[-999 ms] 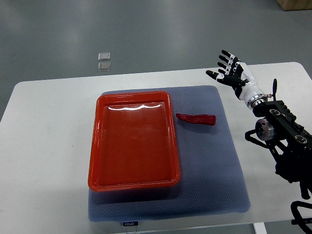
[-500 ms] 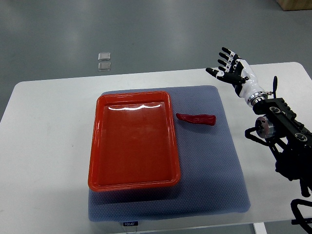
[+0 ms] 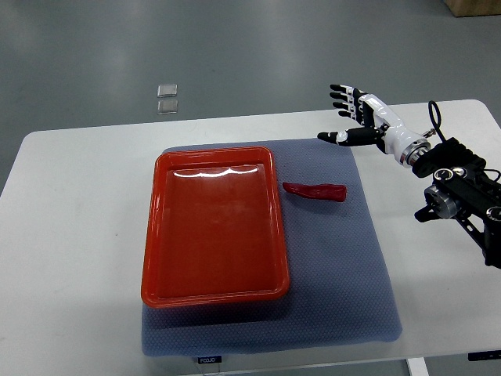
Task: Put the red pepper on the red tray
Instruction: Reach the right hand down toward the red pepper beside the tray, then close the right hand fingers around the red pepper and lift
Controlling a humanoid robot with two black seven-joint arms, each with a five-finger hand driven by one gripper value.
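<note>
A red pepper [image 3: 315, 191] lies on the blue-grey mat [image 3: 337, 258], just right of the red tray [image 3: 213, 227]. The tray is empty and sits on the left part of the mat. My right hand [image 3: 350, 117] is open with fingers spread, hovering above the table's far right side, up and to the right of the pepper and apart from it. Its black arm [image 3: 462, 192] comes in from the right edge. The left arm is out of view.
The white table [image 3: 70, 235] carries the mat. Two small clear squares [image 3: 167, 98] lie on the grey floor beyond the table's far edge. A brown box corner [image 3: 473, 6] shows at the top right.
My right hand has swung left and turned, its fingers now pointing left toward the mat's far right corner. The arm has shifted toward the far side. Pepper and tray have not moved.
</note>
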